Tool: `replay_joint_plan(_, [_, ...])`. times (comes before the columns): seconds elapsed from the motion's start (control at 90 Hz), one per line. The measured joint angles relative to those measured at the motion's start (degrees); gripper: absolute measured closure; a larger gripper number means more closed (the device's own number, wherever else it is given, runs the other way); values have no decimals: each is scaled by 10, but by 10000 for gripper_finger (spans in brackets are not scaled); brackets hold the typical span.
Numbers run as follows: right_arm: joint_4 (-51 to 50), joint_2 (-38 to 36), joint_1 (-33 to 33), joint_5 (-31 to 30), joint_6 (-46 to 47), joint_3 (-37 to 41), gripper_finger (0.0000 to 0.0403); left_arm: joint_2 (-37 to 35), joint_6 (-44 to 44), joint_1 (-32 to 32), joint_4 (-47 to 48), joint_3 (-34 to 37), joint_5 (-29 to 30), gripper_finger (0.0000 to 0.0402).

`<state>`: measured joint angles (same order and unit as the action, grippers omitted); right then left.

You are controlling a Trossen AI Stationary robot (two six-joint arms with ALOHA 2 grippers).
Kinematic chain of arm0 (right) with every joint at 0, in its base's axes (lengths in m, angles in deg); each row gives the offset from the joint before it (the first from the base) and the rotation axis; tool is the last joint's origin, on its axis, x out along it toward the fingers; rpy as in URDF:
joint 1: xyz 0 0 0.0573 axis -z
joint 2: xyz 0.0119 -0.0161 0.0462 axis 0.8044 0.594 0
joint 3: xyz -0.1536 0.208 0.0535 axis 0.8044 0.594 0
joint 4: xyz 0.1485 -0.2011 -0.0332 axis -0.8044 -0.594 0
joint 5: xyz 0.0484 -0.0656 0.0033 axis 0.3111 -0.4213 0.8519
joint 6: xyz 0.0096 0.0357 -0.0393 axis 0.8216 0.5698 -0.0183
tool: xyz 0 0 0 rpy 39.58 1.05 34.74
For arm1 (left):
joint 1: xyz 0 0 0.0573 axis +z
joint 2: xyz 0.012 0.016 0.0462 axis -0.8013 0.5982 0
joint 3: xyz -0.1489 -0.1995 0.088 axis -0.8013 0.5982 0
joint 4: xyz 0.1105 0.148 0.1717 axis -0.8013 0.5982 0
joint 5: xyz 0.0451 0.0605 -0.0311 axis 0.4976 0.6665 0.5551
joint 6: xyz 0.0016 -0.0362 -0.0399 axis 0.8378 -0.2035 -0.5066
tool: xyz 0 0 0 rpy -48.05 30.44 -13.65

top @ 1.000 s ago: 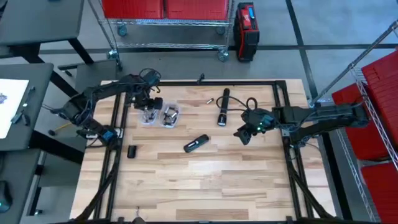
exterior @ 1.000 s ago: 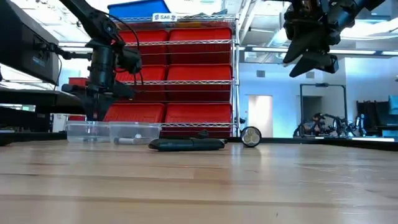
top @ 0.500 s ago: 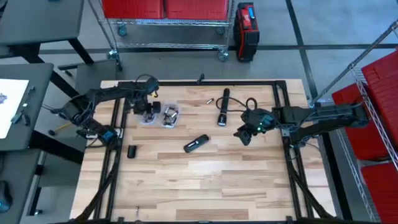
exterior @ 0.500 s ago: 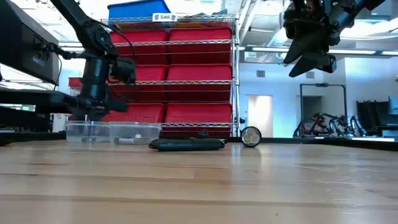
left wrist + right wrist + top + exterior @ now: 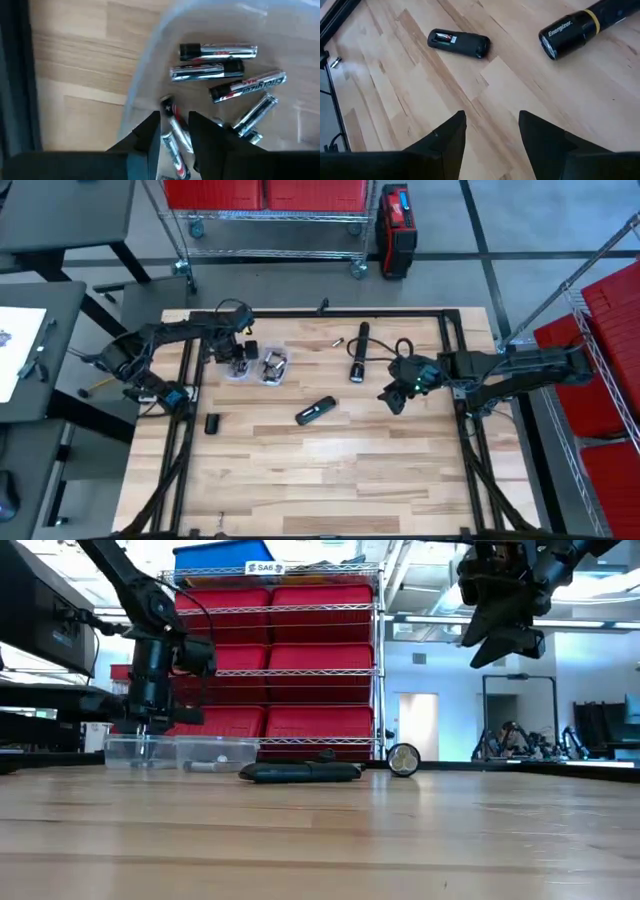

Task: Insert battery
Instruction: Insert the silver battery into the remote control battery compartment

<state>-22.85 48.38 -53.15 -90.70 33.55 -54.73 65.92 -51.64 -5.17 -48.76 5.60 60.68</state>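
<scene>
Table (image 5: 330,470) of pale wood planks; red bins (image 5: 270,650) behind.

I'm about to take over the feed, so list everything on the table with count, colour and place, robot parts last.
Clear bins: two, transparent, side by side at the table's far left.
Batteries: several, silver and black with red print, loose in the left bin.
Flashlight: one, black with a yellow band, far centre, lying flat.
Remote: one, black, table centre, battery bay open with one cell showing in the right wrist view.
Small black piece: one, near the left edge; cannot tell what it is.
Small metallic item: one, just left of the flashlight.
Left pincer: down in the left bin, fingers around a battery.
Right pincer: open, raised above the table right of the flashlight, holding nothing.
</scene>
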Motion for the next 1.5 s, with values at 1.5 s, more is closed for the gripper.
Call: replay_joint_plan(1.5, [-31, 0, 0, 12, 15, 0, 228, -97, 224, -34, 46, -74, 8, 401])
